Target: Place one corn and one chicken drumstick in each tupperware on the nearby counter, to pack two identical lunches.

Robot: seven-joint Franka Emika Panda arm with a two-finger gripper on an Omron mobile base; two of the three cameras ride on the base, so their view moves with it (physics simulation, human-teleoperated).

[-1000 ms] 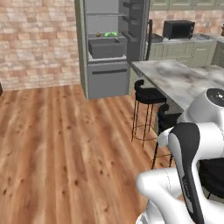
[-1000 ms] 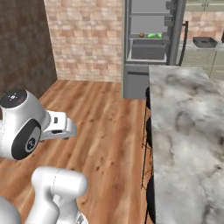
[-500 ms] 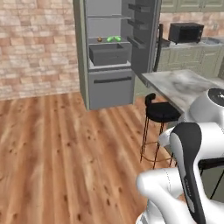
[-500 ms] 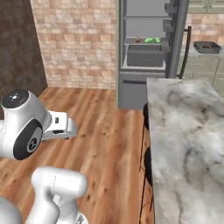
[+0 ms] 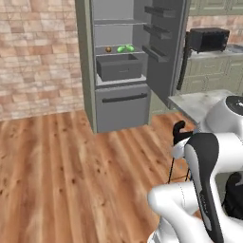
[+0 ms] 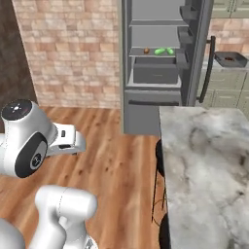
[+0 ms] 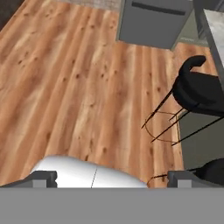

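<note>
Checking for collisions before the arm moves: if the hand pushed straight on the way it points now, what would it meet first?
Most likely the wooden floor: the hand view looks down on bare boards. The black stool sits off to one side, though depth is hard to judge.

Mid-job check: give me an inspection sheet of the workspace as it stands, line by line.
Surface: marbled island at right; wood floor between the base and the fridge.
Job's things: green corn and one brown drumstick on a shelf of the open fridge; grey tupperware on the far counter, something dark inside it, too small to tell.
Clutter: nothing seen.
Grippers: gripper open, holding nothing, aimed at the floor.
Cables: nothing seen.
Surroundings: brick wall, microwave, black stool beside the island.
</note>
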